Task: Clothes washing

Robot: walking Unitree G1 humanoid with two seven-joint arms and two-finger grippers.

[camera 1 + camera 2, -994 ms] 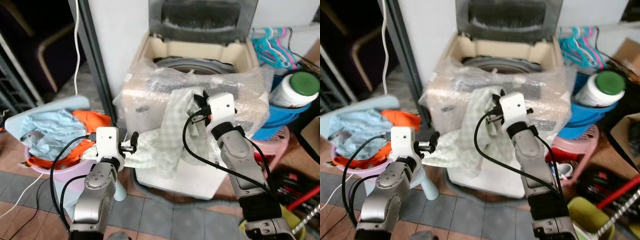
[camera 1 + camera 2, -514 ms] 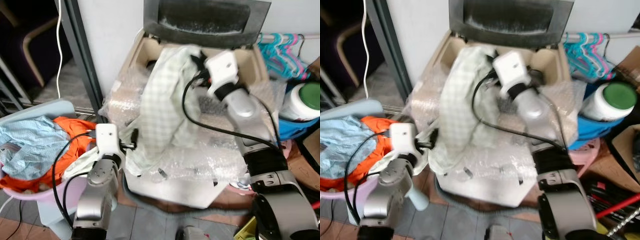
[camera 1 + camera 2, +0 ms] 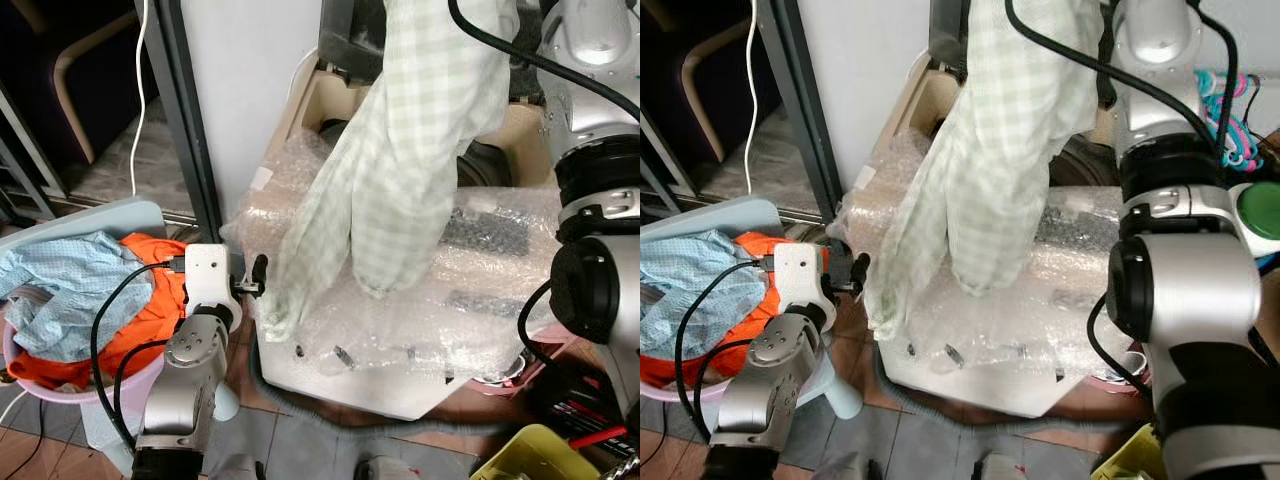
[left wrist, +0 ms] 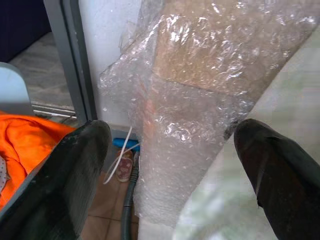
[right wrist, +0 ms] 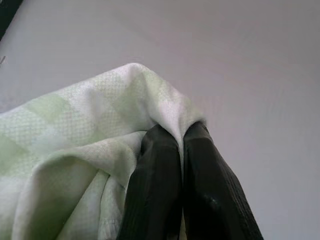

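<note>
1. The right gripper (image 5: 182,137) has its two black fingers (image 5: 155,185) pressed together on a fold of the green-checked shirt (image 3: 400,160) — a pinch at the cloth's top edge, seen in the right wrist view.

2. The shirt hangs from that pinch, held high near the top of the head views. Its long axis runs roughly from 1 o'clock down to 7 o'clock, and its lower ends trail onto the bubble wrap (image 3: 400,330) over the washer (image 3: 320,95).

3. The drum opening (image 3: 490,165) lies at about 3 o'clock from the hanging cloth, partly hidden behind it. The pinch point seems to sit above the tub, while the tails fall in front of it, outside the rim.

4. The left gripper (image 4: 170,150) has its fingers spread wide apart, holding nothing. It hovers low by the washer's front corner, and the shirt's lowest tip lies just beside it at about 4 o'clock in the left wrist view.

5. My judgement: the right arm carries the load, but the left is nearer the trailing end — that end probably must clear the rim before the shirt can drop in.

6. The basin (image 3: 20,375) of blue and orange clothes (image 3: 90,300) waits at 9 o'clock.
</note>
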